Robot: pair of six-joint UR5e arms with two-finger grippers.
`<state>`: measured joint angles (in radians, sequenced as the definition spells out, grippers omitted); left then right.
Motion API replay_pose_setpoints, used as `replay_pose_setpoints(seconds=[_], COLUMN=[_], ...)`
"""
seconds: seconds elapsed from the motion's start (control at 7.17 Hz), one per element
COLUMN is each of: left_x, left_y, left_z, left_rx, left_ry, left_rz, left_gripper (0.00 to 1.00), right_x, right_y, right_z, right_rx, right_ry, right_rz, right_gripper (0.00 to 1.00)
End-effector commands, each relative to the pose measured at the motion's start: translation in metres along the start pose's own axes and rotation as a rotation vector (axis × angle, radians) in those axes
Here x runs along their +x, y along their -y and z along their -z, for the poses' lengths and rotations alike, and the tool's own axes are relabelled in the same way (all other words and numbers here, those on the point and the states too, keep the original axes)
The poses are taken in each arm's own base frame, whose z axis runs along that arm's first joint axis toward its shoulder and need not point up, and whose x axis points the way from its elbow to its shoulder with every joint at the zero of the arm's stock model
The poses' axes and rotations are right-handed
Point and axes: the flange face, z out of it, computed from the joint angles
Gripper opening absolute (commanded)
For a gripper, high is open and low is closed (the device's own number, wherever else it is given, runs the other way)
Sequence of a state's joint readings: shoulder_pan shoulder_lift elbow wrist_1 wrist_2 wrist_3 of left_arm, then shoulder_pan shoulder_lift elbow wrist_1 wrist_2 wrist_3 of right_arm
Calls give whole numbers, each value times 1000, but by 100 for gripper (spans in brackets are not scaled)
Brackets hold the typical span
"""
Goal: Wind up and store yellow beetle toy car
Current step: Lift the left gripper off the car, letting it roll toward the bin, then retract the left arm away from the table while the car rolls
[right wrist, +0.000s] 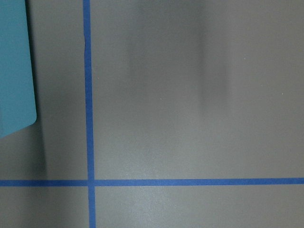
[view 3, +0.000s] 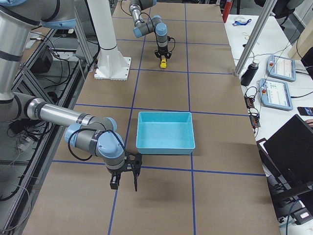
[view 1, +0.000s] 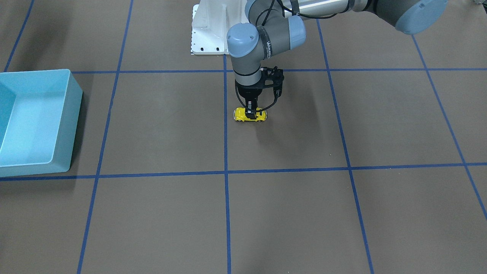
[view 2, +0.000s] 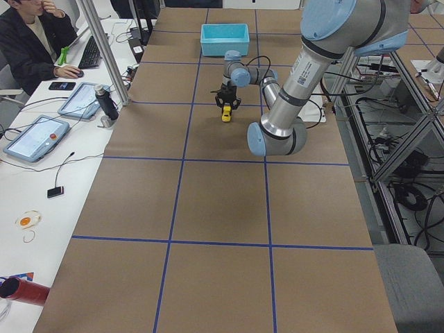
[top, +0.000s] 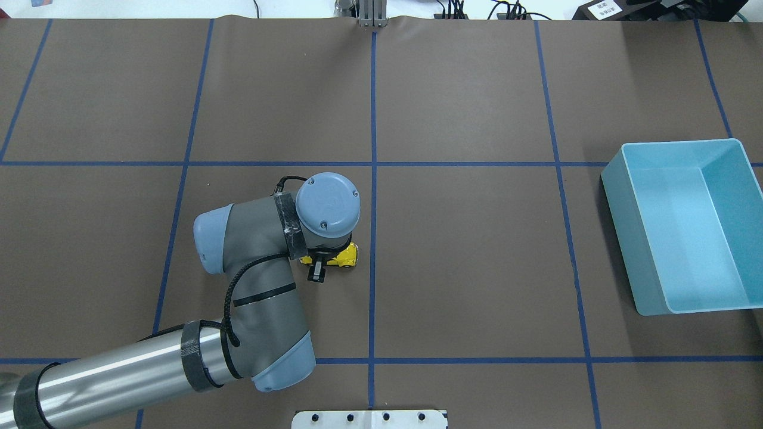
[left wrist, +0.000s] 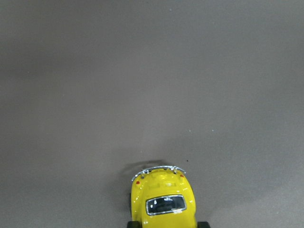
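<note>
We make out dark lettering on left arm (view 1: 268, 45) wrist link, too blurred to read surely. Print on white card (top: 599, 8) past table's far edge, illegible.

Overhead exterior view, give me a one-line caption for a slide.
Left gripper at the yellow beetle toy car near table centre; light blue bin at right.

You get overhead and opposite front views sharing blue bin (top: 623, 238); left wrist camera close over yellow beetle toy car (left wrist: 164, 204).
</note>
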<state>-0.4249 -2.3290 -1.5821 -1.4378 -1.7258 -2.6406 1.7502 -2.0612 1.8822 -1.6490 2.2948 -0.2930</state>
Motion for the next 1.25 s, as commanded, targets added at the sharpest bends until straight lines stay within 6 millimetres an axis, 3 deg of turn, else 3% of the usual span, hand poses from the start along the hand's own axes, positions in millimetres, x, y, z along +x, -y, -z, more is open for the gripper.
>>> replay_pose_setpoints(seconds=[0.0, 0.14, 0.7, 1.12], left_x=[4, 6, 1, 20], left_y=[7, 10, 36, 67], left_z=[21, 31, 29, 35], left_rx=[-32, -44, -36, -29], left_ry=[-18, -32, -43, -88], left_rz=[-40, -46, -199, -419], left_gripper=[99, 99, 100, 100], right_x=[0, 0, 0, -1], right_y=[0, 0, 0, 9], right_z=[0, 0, -1, 4], right_rx=[0, 0, -1, 11], right_ry=[0, 0, 2, -2], right_rz=[-2, -3, -6, -9], right_gripper=[100, 100, 100, 100])
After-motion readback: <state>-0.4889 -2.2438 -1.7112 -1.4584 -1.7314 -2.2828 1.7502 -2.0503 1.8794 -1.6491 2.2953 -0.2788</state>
